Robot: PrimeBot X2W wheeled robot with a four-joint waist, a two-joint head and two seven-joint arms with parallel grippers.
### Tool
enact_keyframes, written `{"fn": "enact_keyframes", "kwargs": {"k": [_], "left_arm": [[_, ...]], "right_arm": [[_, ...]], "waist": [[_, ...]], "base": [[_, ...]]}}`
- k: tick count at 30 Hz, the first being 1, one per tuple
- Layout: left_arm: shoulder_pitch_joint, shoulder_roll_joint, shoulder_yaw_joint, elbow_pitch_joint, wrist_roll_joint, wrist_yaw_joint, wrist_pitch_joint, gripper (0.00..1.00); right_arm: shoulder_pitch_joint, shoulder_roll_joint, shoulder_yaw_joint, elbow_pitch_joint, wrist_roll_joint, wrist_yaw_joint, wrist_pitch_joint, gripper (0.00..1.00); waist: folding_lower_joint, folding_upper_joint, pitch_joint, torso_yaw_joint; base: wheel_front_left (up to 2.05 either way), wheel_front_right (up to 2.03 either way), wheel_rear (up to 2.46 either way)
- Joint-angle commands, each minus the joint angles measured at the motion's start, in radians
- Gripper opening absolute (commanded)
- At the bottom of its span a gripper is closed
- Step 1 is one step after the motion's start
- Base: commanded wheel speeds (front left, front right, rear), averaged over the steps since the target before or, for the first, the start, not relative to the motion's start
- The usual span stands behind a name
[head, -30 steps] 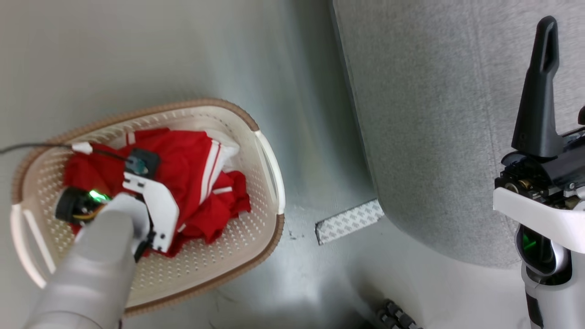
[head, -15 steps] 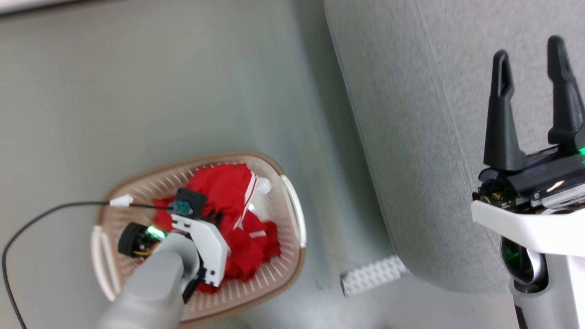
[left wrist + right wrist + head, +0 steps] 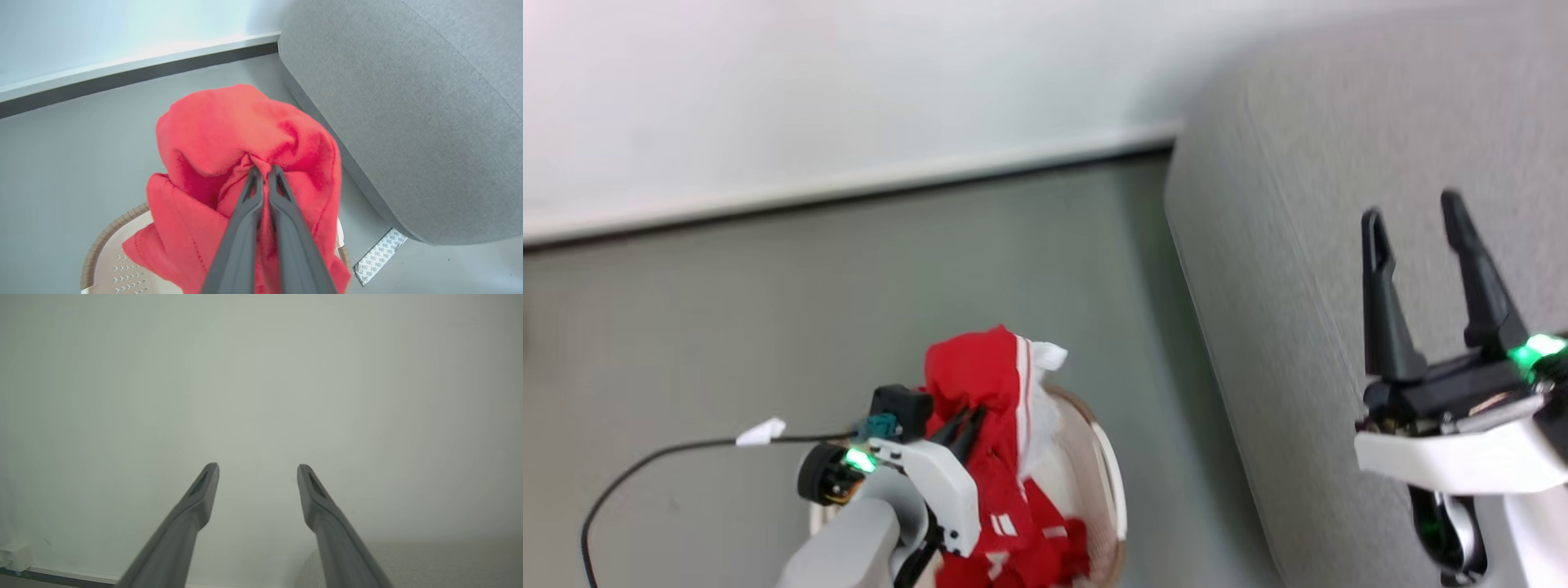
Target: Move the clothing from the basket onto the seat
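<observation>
One bunch of red clothing (image 3: 241, 126) hangs over the one basket (image 3: 107, 234), clamped between the two closed fingers of the left pincer (image 3: 264, 170). Its lower folds reach into the basket. The right pincer (image 3: 258, 471) stands apart and empty. One grey seat (image 3: 408, 122) stands beside the basket.

I can read no text, number or brand from here. The strip (image 3: 380, 256) on the floor by the seat's (image 3: 408, 122) lower corner carries a repeated grey print, too small for me to make out. The white tag (image 3: 760, 432) on the cable (image 3: 809, 438), left of the seat, looks blank. White marks on the clothing (image 3: 980, 384) are plain bars, not letters.
</observation>
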Motion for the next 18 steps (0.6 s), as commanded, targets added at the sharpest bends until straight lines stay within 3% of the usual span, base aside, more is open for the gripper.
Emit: {"fn": "enact_keyframes", "kwargs": {"k": [1,7,18], "left_arm": [[0.027,0.012,-0.004,-0.023,-0.018,0.002,-0.006,0.0],[0.069,0.044,0.026,-0.151,-0.055,0.002,-0.012,0.0],[0.128,0.087,0.086,-0.446,-0.024,0.035,-0.012,0.0]], "right_arm": [[0.028,-0.013,0.002,0.01,0.006,0.003,0.0,1.0],[0.091,-0.017,0.011,0.037,0.024,0.003,0.0,1.0],[0.174,-0.029,0.043,0.071,0.041,0.003,0.0,1.0]], "waist": [[0.0003,0.0,-0.109,0.058],[0.0003,0.0,-0.198,0.081],[0.0003,0.0,-0.289,0.094]], "base": [[0.0,0.0,0.0],[0.0,0.0,0.0],[0.0,0.0,0.0]]}}
